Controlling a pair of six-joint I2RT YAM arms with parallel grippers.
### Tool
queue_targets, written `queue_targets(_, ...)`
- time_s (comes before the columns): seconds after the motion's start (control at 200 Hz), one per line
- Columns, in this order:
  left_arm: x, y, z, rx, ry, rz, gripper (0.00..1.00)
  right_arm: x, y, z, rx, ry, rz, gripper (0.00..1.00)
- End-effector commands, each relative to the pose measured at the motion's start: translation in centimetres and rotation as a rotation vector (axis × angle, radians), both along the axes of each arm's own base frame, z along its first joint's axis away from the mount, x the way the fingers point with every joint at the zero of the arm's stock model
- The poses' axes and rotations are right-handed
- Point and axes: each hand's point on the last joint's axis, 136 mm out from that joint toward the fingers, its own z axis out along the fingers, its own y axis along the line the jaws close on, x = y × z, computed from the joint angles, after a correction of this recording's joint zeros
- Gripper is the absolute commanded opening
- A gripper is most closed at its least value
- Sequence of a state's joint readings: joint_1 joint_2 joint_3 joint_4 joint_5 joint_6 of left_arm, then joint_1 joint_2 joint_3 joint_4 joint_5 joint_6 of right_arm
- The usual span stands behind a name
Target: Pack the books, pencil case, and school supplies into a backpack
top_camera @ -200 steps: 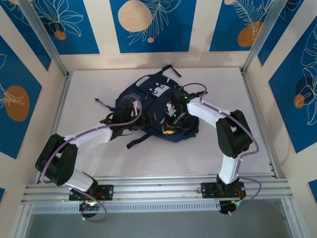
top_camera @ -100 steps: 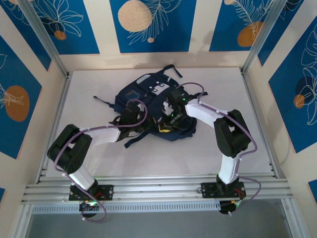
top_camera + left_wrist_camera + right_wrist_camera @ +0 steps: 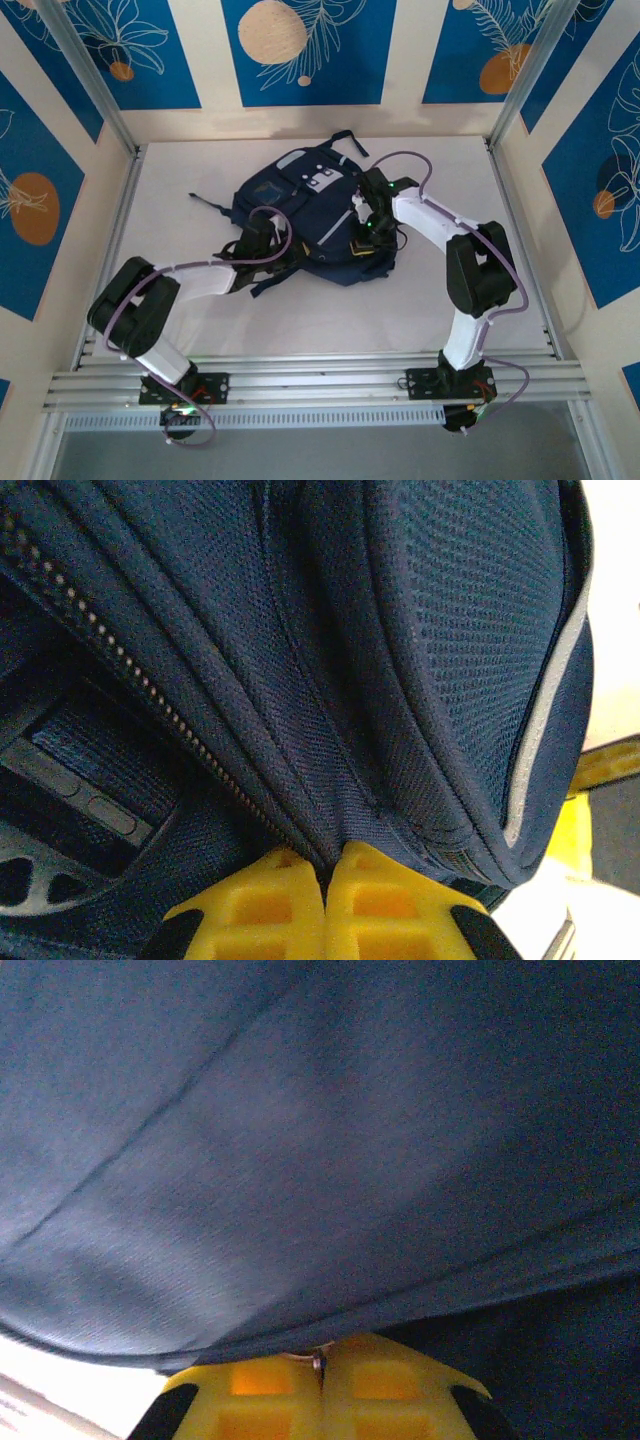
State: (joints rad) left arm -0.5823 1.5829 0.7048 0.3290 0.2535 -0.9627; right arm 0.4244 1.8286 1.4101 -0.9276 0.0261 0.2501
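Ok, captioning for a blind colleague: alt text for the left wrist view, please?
The left gripper, its yellow fingers shut together at the bottom edge, pinches a fold of the navy backpack. A zipper runs diagonally down the fabric on the left; a pale stripe edges the bag on the right.

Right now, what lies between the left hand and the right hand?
The backpack fills the stretch from left hand to right hand, in the top view.

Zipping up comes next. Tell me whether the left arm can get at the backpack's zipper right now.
Likely yes. The left hand is shut on a fold of the backpack right beside the zipper teeth, with nothing between them. It would have to let go of the fabric first, though.
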Motion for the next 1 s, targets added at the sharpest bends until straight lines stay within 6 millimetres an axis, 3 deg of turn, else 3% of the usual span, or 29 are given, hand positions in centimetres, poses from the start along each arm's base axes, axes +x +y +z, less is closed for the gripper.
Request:
queue_targets(0.0, -0.4, 5.6, -3.3, 0.189, 0.069, 0.099, 0.00, 2.5, -7.4, -0.3, -0.354, -0.063, -0.049, 0.00)
queue_targets(0.09, -0.1, 6.5, -2.8, 0.208, 0.055, 0.107, 0.00, 2.7, -6.3, -1.0, -0.318, -0.045, -0.019, 0.00)
queue_targets(0.2, 1.0, 7.5, -2.2, 0.229, 0.028, 0.128, 0.00, 1.2, -2.1, -1.9, -0.144, -0.012, 0.069, 0.00)
queue_targets(0.32, 2.7, 9.2, -2.1, 0.254, 0.009, 0.167, 0.00, -1.9, 2.7, -2.9, 0.024, 0.052, 0.177, 0.00)
queue_targets(0.46, 4.6, 11.4, -1.7, 0.260, -0.001, 0.214, 0.00, -4.6, 6.9, -4.2, 0.101, 0.101, 0.252, 0.00)
queue_targets(0.585, 5.2, 13.3, -0.1, 0.313, -0.023, 0.241, 0.00, -5.8, 11.5, -4.2, 0.165, 0.097, 0.317, 0.00)
queue_targets(0.695, 4.5, 14.9, 1.5, 0.370, -0.023, 0.264, 0.44, -5.9, 16.0, -3.4, 0.244, 0.079, 0.361, 0.00)
queue_targets(0.78, 3.4, 15.4, 2.4, 0.385, -0.007, 0.270, 0.66, -5.5, 19.0, -2.6, 0.289, 0.058, 0.385, 0.00)
queue_targets(0.85, 2.3, 15.6, 2.8, 0.371, 0.011, 0.276, 0.75, -5.0, 21.2, -1.8, 0.329, 0.038, 0.396, 0.00)
queue_targets(0.995, -0.2, 15.6, 2.5, 0.316, 0.090, 0.293, 0.80, -3.3, 24.1, -0.6, 0.388, -0.018, 0.384, 0.00)
